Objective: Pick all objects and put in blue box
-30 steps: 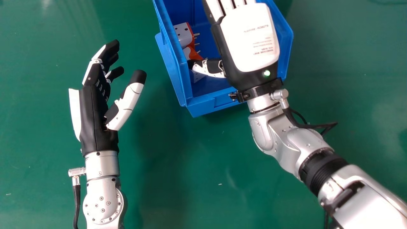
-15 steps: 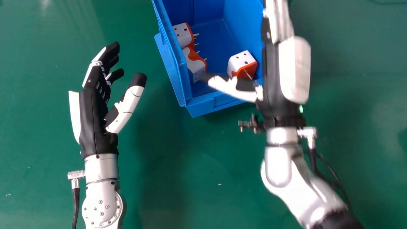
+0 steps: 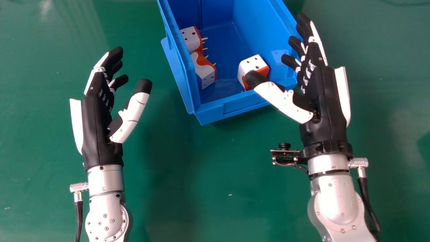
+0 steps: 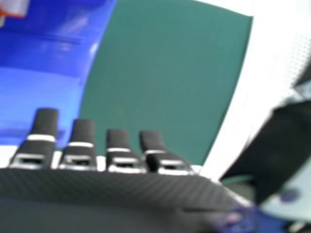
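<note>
My left hand (image 3: pixel 100 124) is open at the left of the head view, over bare table. My right hand (image 3: pixel 322 101) is also open and holds nothing; it stands at the blue box's right side, its thumb over the near right corner. In the right hand view, my right hand (image 4: pixel 97 189) shows beside the blue box (image 4: pixel 43 92). Inside the blue box (image 3: pixel 215 112) lie three white and orange plug adapters: one (image 3: pixel 190 39) at the left wall, another (image 3: pixel 204 72) touching it nearer the front, and a third (image 3: pixel 252 65) at the right, partly behind the right thumb.
The box stands on a green table (image 3: pixel 201 174) at the upper middle of the head view. A small camera board (image 3: pixel 284 156) juts out from the right wrist. In the right hand view, the table's edge borders a white area.
My right hand has moved from above the box to its right side, turning so its palm faces left. The adapter at the right, hidden at first, has come into sight.
</note>
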Motion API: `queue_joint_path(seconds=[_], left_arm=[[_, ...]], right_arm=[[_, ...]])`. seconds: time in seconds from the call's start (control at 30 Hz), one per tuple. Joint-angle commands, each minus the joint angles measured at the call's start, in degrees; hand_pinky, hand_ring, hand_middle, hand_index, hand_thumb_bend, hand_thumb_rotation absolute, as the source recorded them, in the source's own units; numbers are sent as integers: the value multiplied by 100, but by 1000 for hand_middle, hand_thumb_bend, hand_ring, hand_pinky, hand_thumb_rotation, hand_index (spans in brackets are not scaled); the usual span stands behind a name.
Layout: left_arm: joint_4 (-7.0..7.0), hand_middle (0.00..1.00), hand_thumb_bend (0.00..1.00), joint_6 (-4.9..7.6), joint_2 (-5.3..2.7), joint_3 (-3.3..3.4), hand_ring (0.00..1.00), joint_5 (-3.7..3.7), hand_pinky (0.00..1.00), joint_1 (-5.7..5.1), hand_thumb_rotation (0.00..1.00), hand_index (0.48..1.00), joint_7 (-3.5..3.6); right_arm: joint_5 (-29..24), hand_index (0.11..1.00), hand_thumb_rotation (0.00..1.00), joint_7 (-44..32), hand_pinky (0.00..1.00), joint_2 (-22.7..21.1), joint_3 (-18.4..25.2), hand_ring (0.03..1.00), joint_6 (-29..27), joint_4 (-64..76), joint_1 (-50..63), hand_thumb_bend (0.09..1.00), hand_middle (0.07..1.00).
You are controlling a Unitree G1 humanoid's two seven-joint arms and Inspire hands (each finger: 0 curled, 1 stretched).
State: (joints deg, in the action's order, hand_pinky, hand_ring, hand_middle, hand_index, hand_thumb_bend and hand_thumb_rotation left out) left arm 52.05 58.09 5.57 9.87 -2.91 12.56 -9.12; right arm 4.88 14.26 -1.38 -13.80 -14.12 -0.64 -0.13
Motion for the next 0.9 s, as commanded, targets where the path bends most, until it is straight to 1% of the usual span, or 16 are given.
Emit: queue_joint_path(seconds=[0.0,0.03,0.13,0.2,0.27,0.37,0.4,0.5,0.6,0.67,0.7,0.8,0.87], left_arm=[[-72,859,768,72,55,21,866,-2,801,58,525,797,-23],[-55,859,767,83,59,30,867,8,801,71,523,798,-19],[-11,859,760,102,74,49,869,7,803,112,514,799,-35],[5,860,755,97,75,62,870,41,805,133,512,801,-14],[-9,861,753,75,73,79,871,63,806,146,511,803,-16],[16,862,751,104,84,94,872,119,807,166,509,804,17],[24,862,751,107,91,98,872,114,807,168,509,804,11],[32,864,747,109,107,103,875,103,812,161,509,806,8],[37,864,745,117,95,100,873,152,813,162,510,806,64],[21,863,745,113,84,96,873,203,813,158,510,806,121],[15,864,745,111,78,97,874,224,812,158,510,806,141],[7,865,750,107,72,106,875,252,811,159,507,804,174],[16,865,753,111,65,115,876,293,811,166,506,805,217]], right_arm=[[184,943,579,0,806,66,93,911,-96,105,-33,754,955],[231,945,599,6,801,96,116,909,-94,125,-20,744,954],[359,951,651,50,807,189,187,912,-98,221,35,716,954],[436,955,684,80,814,245,234,914,-144,269,75,701,954],[460,957,701,145,814,352,293,914,-223,312,121,697,954],[526,958,740,254,808,478,379,912,-491,269,148,720,952],[538,958,740,283,808,509,407,912,-601,239,146,720,952],[590,955,799,410,804,585,490,910,-1122,32,101,741,944],[566,943,825,436,790,630,559,906,-1689,-230,35,750,935],[621,936,840,473,777,649,590,904,-1905,-333,14,758,930],[665,932,846,502,772,659,602,902,-1939,-347,16,762,928],[759,926,860,547,760,701,624,900,-1859,-266,77,772,924],[798,928,869,562,762,713,651,901,-1788,-192,125,765,927]])
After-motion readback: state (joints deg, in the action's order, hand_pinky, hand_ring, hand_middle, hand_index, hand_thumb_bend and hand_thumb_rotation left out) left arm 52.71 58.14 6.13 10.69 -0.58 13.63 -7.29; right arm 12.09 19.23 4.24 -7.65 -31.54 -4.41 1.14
